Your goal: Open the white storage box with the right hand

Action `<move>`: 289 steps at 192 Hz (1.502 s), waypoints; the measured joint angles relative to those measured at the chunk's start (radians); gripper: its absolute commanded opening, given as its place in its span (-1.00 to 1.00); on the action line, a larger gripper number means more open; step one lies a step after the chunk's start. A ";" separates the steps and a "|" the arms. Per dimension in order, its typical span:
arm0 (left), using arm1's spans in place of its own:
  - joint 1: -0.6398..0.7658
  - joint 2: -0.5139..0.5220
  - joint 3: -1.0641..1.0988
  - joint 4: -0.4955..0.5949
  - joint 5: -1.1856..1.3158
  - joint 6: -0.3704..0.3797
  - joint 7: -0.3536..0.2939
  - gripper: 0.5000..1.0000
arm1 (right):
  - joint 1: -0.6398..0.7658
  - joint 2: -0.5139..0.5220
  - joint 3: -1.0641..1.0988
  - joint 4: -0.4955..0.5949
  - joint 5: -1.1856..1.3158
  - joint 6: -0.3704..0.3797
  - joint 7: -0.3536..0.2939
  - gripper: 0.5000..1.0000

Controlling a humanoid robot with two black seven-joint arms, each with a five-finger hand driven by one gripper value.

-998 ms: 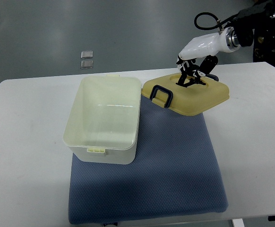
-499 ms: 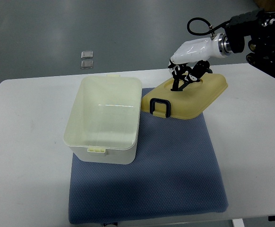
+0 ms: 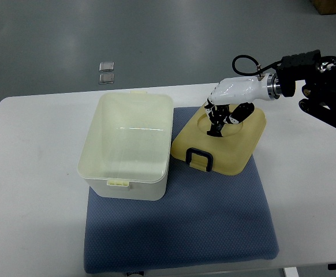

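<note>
The white storage box (image 3: 127,144) stands open and empty on the left part of the blue mat (image 3: 214,219). Its cream lid (image 3: 228,147) is held beside it just above the mat, right of the box, with a dark clip handle (image 3: 200,159) at its near edge. My right hand (image 3: 220,118) reaches in from the right and its dark fingers (image 3: 216,125) are curled into the lid's top recess, gripping it. The left arm does not show.
The white table (image 3: 35,190) carries the mat. Two small grey squares (image 3: 105,72) lie on the floor beyond the table's far edge. The right arm's dark links (image 3: 324,86) hang over the table's right side.
The right hand has brought the lid down and toward me, from tilted over the table's far side to just above the mat next to the box. The box has not moved.
</note>
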 measured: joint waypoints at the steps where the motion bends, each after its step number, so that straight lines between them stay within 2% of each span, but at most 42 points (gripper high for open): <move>1: 0.000 0.000 0.000 0.000 0.000 0.000 0.000 1.00 | -0.002 0.000 0.000 0.001 0.000 -0.001 0.000 -0.73; 3: 0.000 0.000 0.000 0.000 0.000 0.000 0.000 1.00 | -0.005 0.000 0.000 0.002 0.000 -0.003 0.000 -0.73; 11: 0.000 0.000 0.000 0.000 0.000 0.000 0.000 1.00 | -0.019 0.000 0.000 0.006 0.000 -0.014 0.000 -0.52; 24: 0.000 0.000 0.000 0.000 0.000 0.000 0.000 1.00 | -0.037 0.000 0.000 0.008 0.000 -0.029 0.000 -0.03; 42: 0.000 0.000 0.000 0.000 0.000 0.000 0.000 1.00 | -0.059 0.000 0.000 0.008 0.000 -0.040 0.000 0.32; 45: 0.000 0.000 0.000 0.000 0.000 0.000 0.000 1.00 | -0.061 -0.001 0.000 0.008 0.000 -0.041 0.000 0.46; 51: 0.000 0.000 0.000 0.000 0.000 0.000 0.000 1.00 | -0.066 -0.001 0.000 0.008 0.000 -0.042 0.000 0.58; 70: 0.000 0.000 0.000 0.000 0.000 0.000 0.000 1.00 | -0.076 -0.008 0.000 0.008 0.000 -0.043 0.000 0.65; 140: -0.002 0.000 0.000 0.000 0.000 -0.001 0.000 1.00 | -0.035 -0.083 0.018 0.008 0.080 -0.022 0.000 0.64; 177: -0.002 0.000 0.000 -0.006 -0.001 -0.002 -0.001 1.00 | -0.015 -0.119 0.064 -0.023 0.445 0.074 0.000 0.64; 198: -0.002 0.000 0.000 -0.008 -0.001 -0.002 -0.001 1.00 | -0.043 -0.111 0.115 -0.084 0.703 0.087 -0.015 0.64; 216: -0.002 0.000 0.000 -0.013 -0.002 -0.002 -0.001 1.00 | -0.111 -0.089 0.174 -0.137 0.982 0.078 -0.082 0.64; 240: -0.002 0.000 0.000 -0.020 -0.002 -0.002 -0.001 1.00 | -0.194 -0.061 0.222 -0.156 1.275 0.058 -0.167 0.64; 289: -0.002 0.000 -0.002 -0.023 -0.005 -0.001 0.000 1.00 | -0.301 -0.007 0.246 -0.157 1.623 -0.021 -0.193 0.65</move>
